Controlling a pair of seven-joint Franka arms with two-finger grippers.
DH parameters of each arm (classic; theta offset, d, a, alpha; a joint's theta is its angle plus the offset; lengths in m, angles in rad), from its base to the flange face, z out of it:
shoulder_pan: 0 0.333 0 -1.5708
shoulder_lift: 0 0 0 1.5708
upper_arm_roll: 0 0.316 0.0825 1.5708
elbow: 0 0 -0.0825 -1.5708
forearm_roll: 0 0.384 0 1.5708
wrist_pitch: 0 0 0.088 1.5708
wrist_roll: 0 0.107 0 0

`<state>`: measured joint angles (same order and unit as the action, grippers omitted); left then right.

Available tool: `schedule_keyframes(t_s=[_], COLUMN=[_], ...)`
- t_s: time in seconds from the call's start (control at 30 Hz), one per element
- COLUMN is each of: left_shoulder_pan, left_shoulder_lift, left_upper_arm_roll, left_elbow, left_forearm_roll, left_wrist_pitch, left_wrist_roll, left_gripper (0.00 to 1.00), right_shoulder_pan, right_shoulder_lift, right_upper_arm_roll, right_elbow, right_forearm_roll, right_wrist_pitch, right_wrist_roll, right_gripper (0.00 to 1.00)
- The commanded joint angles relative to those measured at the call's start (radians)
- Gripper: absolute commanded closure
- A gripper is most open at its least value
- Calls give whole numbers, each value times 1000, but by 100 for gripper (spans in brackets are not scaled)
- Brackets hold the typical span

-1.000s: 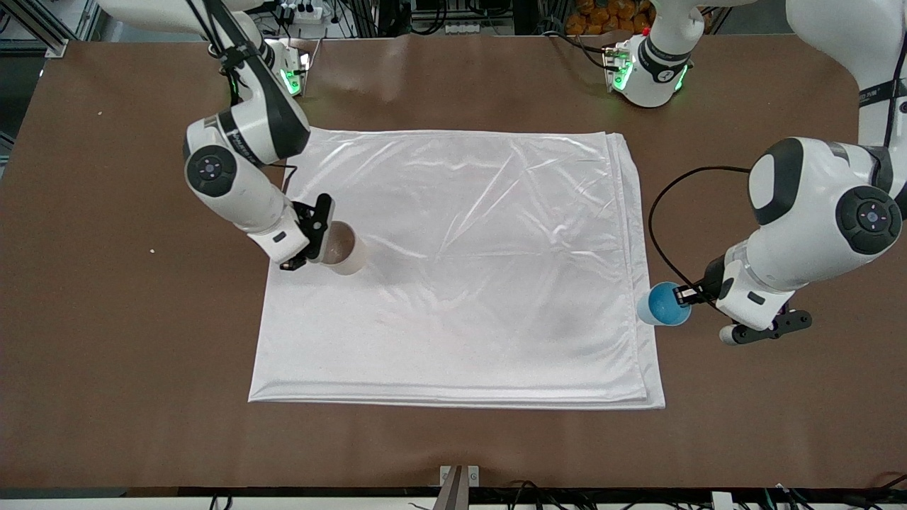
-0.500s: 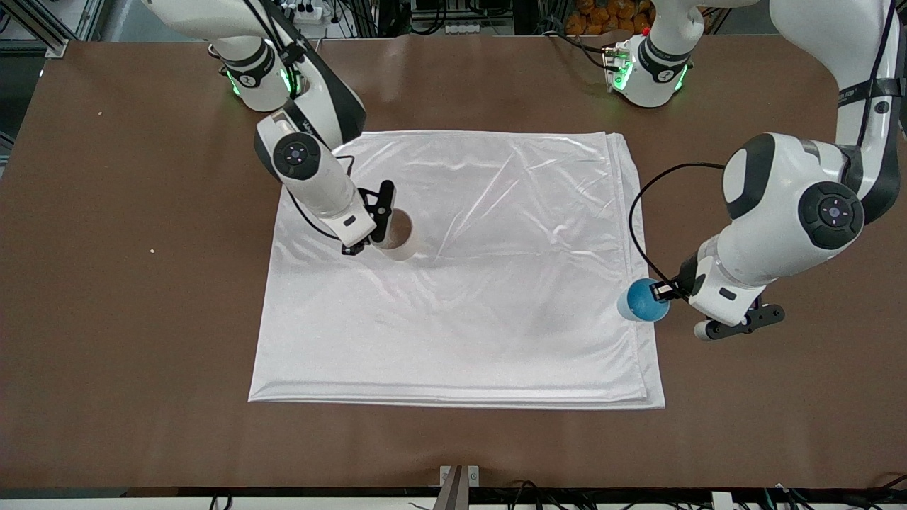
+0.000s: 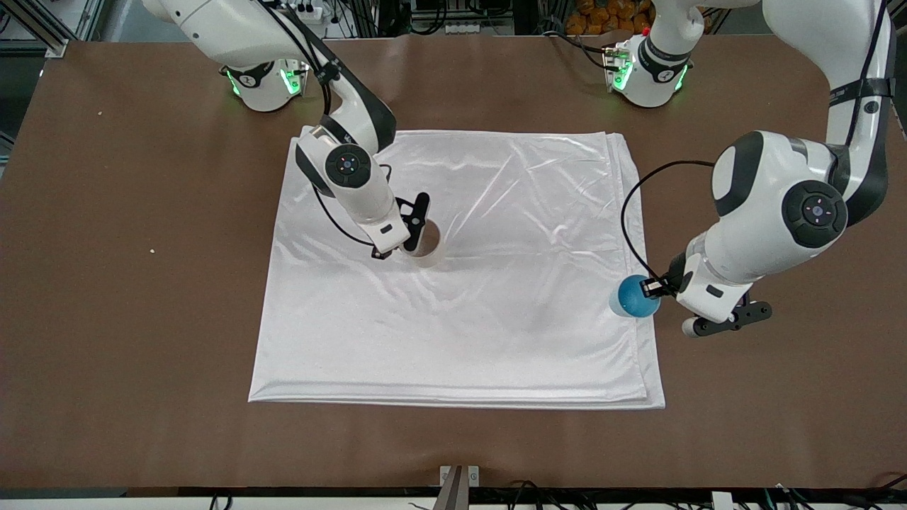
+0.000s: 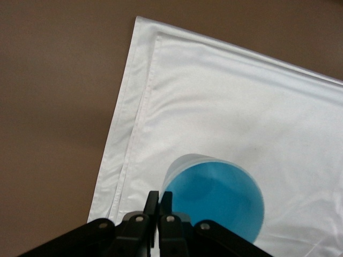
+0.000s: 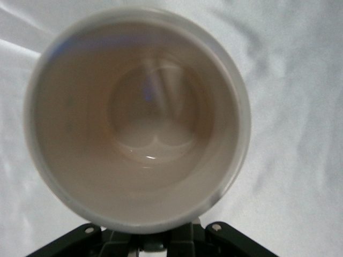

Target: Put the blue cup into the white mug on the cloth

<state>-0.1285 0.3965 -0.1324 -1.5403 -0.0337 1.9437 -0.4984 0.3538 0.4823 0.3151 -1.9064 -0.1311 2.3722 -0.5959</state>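
The white cloth (image 3: 496, 297) lies spread on the brown table. My right gripper (image 3: 405, 244) is shut on the white mug (image 3: 426, 244), which it holds mouth up over the middle of the cloth. In the right wrist view the mug (image 5: 136, 118) is empty and hides most of the right gripper (image 5: 156, 243); its handle is hidden. My left gripper (image 3: 650, 287) is shut on the rim of the blue cup (image 3: 633, 297), over the cloth's edge toward the left arm's end. The left wrist view shows the left gripper (image 4: 159, 199) pinching the cup (image 4: 214, 201) above the cloth (image 4: 241, 107).
Bare brown table (image 3: 127, 319) surrounds the cloth on every side. Both arm bases (image 3: 648, 71) stand along the table's edge farthest from the front camera. A small metal bracket (image 3: 458, 482) sits at the nearest edge.
My right arm has carried the white mug from the cloth's edge at its own end toward the middle. My left arm has brought the blue cup a little farther in over the cloth's edge.
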Motion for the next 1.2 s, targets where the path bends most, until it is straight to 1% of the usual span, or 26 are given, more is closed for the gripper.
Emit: schedule_keyframes(t_s=[0.0,0.07,0.17,0.33,0.4,0.53,0.67,0.7,0.83,0.87,0.9,0.97,1.0,1.17], left_shoulder_pan=[-13,-20,-20,-36,-37,-54,-63,-69,-85,-86,-88,-100,-111,-140], left_shoulder_lift=[-11,-11,-11,-10,-10,-10,-10,-10,-10,-10,-10,-10,-10,-8], left_upper_arm_roll=[0,2,0,2,0,2,0,2,2,0,2,0,2,0], left_elbow=[0,0,-1,0,0,-1,0,-1,0,0,0,0,0,-1], left_forearm_roll=[-3,-5,-3,-5,-3,-5,-3,-3,-5,-3,-3,-3,-5,-3], left_wrist_pitch=[-19,-19,-19,-19,-19,-19,-20,-20,-20,-19,-19,-19,-19,-19], left_wrist_roll=[-31,-35,-46,-51,-61,-77,-103,-109,-127,-134,-140,-155,-163,-213], left_gripper=[100,100,100,100,100,100,100,100,100,100,100,100,100,100], right_shoulder_pan=[33,50,66,102,102,97,96,96,97,96,96,91,88,71], right_shoulder_lift=[58,67,87,114,121,127,130,131,130,128,127,125,124,118], right_upper_arm_roll=[-10,-13,-25,-27,-27,-27,-27,-27,-28,-28,-28,-28,-28,-25], right_elbow=[55,56,66,73,75,78,83,83,84,84,84,84,84,84], right_forearm_roll=[-24,-42,-96,-169,-188,-193,-194,-196,-196,-196,-197,-205,-214,-229], right_wrist_pitch=[7,16,33,51,53,56,55,56,50,51,51,51,51,44], right_wrist_roll=[53,77,123,234,245,245,245,245,246,246,245,245,242,240], right_gripper=[100,100,100,100,100,100,94,92,74,68,56,25,22,18])
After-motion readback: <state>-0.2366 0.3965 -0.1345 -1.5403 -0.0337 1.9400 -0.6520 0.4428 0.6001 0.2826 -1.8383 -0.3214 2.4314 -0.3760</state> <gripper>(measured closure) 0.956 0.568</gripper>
